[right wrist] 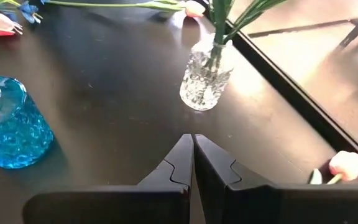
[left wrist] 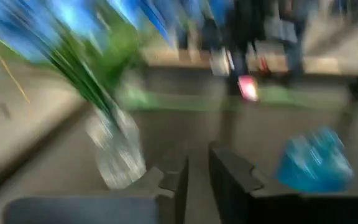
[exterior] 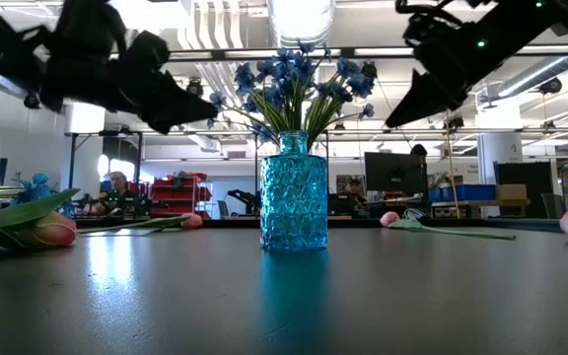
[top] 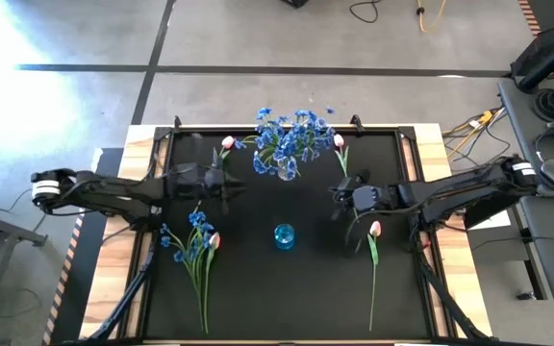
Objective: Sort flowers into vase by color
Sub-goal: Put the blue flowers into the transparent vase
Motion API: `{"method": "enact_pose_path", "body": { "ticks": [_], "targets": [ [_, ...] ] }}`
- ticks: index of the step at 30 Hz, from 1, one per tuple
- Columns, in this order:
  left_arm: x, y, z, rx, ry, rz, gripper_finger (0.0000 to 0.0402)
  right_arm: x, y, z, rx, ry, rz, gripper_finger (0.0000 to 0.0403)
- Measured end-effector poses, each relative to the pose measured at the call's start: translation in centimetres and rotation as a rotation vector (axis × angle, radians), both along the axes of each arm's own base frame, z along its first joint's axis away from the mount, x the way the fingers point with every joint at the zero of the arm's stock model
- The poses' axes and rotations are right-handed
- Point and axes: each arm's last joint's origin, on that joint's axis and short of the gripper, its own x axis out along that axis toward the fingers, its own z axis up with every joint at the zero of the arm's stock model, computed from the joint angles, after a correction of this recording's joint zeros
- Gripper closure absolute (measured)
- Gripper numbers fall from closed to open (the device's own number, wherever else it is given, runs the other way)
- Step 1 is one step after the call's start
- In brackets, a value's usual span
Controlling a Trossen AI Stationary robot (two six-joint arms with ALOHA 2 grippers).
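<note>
A clear glass vase (top: 286, 170) stands at the table's far middle and holds a bunch of blue sprays (top: 292, 136) by their stems. A blue glass vase (top: 284, 235) (exterior: 292, 197) stands nearer, with nothing in it. Loose blue sprays (top: 192, 231) and a tulip (top: 214, 240) lie near left. Another tulip (top: 373, 231) lies near right, and two tulips (top: 227, 143) (top: 339, 142) lie beside the clear vase. My left gripper (top: 225, 183) (left wrist: 197, 177) hovers left of the clear vase, open by a narrow gap. My right gripper (top: 339, 198) (right wrist: 193, 152) hovers right of it, shut and holding nothing.
The black mat has a raised frame (top: 407, 154) along its sides, with wooden table edges (top: 453, 240) beyond. Free mat lies between the blue vase and the near edge. In the low view both arms (exterior: 116, 74) (exterior: 461, 49) hang above the table; people sit in the room behind.
</note>
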Motion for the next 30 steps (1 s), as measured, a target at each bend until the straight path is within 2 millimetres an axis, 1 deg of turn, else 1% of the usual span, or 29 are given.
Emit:
{"method": "enact_pose_path", "body": {
  "ticks": [4, 8, 11, 14, 17, 22, 24, 27, 30],
  "targets": [
    [0.7, -1.8, 2.1, -0.103, 0.259, -0.006, 0.0394, -1.5, -0.2, -0.1, -0.034, -0.006, 0.017, 0.0394],
    [0.7, -3.8, 4.1, -0.278, 0.411, 0.007, 0.0399, -2.9, -0.3, -0.7, -0.055, -0.011, 0.032, 0.0394],
    [0.0, -5.3, 4.9, -0.464, 0.53, 0.038, 0.0401, -3.6, -0.4, -1.0, -0.056, -0.025, 0.036, 0.0394],
    [-0.8, -7.1, 5.3, -0.643, 0.634, 0.124, 0.0401, -4.2, -0.4, -0.9, -0.055, -0.049, 0.036, 0.0394],
    [-1.4, -9.2, 5.9, -0.793, 0.651, 0.215, 0.0401, -4.5, -0.5, -0.9, -0.054, -0.064, 0.035, 0.0394],
    [-2.8, -12.7, 6.2, -1.02, 0.662, 0.475, 0.0401, -4.9, -0.5, -1.6, -0.057, -0.053, 0.037, 0.0394],
    [-3.6, -14.1, 5.7, -1.098, 0.69, 0.602, 0.0401, -4.9, -0.5, -1.9, -0.071, -0.064, 0.047, 0.0394],
    [-4.8, -15.8, 4.6, -1.164, 0.746, 0.766, 0.0397, -4.7, -0.5, -2.1, -0.087, -0.09, 0.085, 0.0394],
    [-5.4, -17.1, 3.7, -1.232, 0.799, 0.858, 0.0373, -4.5, -0.7, -2.1, -0.082, -0.112, 0.119, 0.0394]
  ]
}}
